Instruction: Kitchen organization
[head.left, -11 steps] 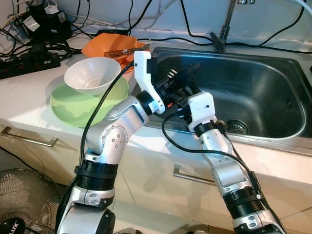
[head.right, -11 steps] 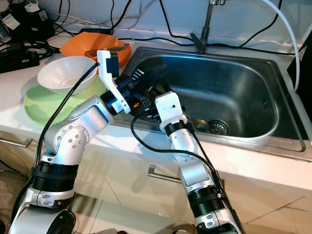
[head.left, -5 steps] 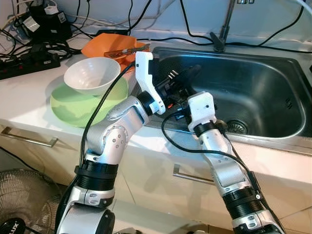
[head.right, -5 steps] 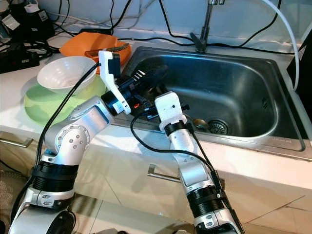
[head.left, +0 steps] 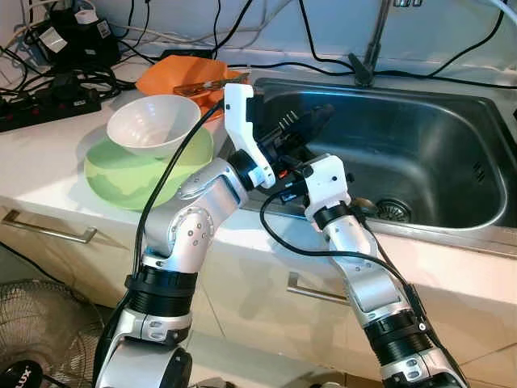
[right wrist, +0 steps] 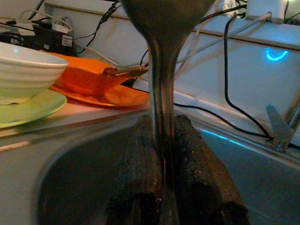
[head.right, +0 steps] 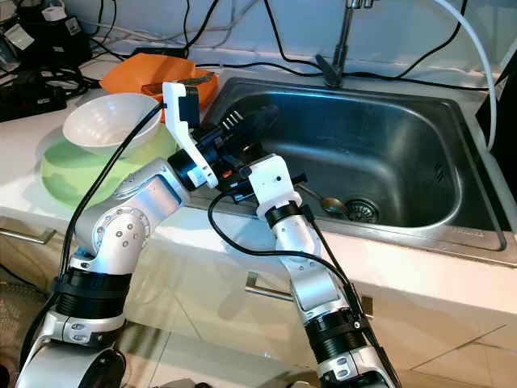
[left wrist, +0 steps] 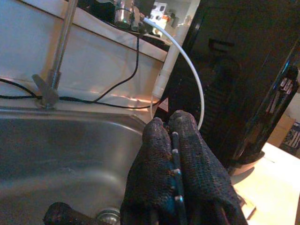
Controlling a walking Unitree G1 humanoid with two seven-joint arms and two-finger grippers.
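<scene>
My right gripper (right wrist: 161, 187) pinches a metal spoon (right wrist: 160, 70) by its handle and has barely moved since a second ago; left gripper (left wrist: 173, 154) pressed together, hovering over the basin; transfer underway.
</scene>
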